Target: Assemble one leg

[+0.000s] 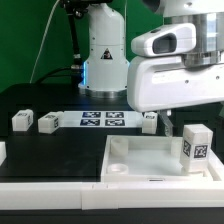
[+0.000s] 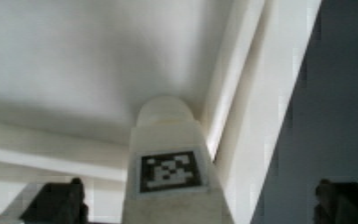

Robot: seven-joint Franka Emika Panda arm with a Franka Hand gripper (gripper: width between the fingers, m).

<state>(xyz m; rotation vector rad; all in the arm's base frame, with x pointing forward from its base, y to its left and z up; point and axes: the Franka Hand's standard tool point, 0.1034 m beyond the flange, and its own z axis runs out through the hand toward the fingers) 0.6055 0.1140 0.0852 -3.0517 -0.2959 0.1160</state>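
Observation:
A leg point(image 1: 195, 148), a small white block with a black-and-white marker, stands upright in the near corner of the large white tray-like piece point(image 1: 140, 160), at the exterior view's right. In the wrist view this leg point(image 2: 172, 165) lies between my two dark fingertips point(image 2: 59, 202), closer to one of them, with a clear gap to the other. My gripper point(image 2: 202, 206) is open and holds nothing. In the exterior view the gripper point(image 1: 172, 125) hangs just above and behind that leg, mostly hidden by the white hand. Three more legs point(image 1: 47, 122) lie on the black table.
The marker board point(image 1: 102, 120) lies flat at the table's middle. Two loose legs lie to its left in the exterior view, one point(image 1: 150, 122) to its right. The robot base point(image 1: 105, 55) stands behind. A white strip point(image 1: 60, 195) runs along the front edge.

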